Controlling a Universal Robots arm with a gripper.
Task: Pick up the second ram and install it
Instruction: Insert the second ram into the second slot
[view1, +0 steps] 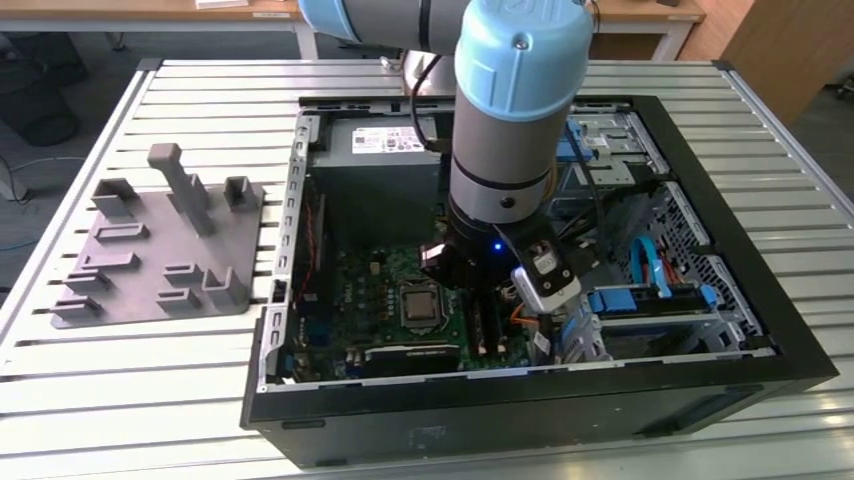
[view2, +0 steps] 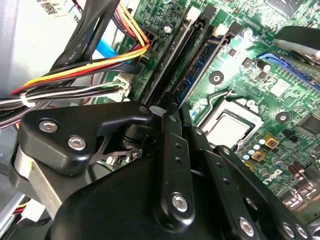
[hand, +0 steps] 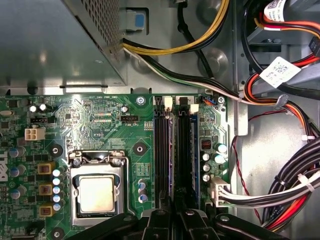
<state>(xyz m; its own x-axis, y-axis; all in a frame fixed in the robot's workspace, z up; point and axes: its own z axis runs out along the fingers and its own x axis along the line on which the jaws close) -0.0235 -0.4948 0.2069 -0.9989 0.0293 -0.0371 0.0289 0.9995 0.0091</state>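
In the second wrist view the second ram (view2: 198, 69), a slim blue-green board, stands on edge among the long black memory slots (view2: 172, 52) of the motherboard. My gripper (view2: 175, 107) is low over those slots, and its black fingers (view2: 172, 145) are drawn close together around the near end of the stick. The first wrist view looks straight down on the slots (hand: 162, 150), with the fingers (hand: 160, 222) at their near end. In the exterior view the gripper (view1: 481, 290) is deep inside the open computer case (view1: 534, 395), under the arm's wrist.
A grey fixture plate (view1: 160, 250) with upright posts lies on the slatted table at the exterior view's left. The processor socket (hand: 97, 192) sits beside the slots. The power supply box (hand: 55, 40) and bundles of cables (hand: 290, 190) crowd the space around them.
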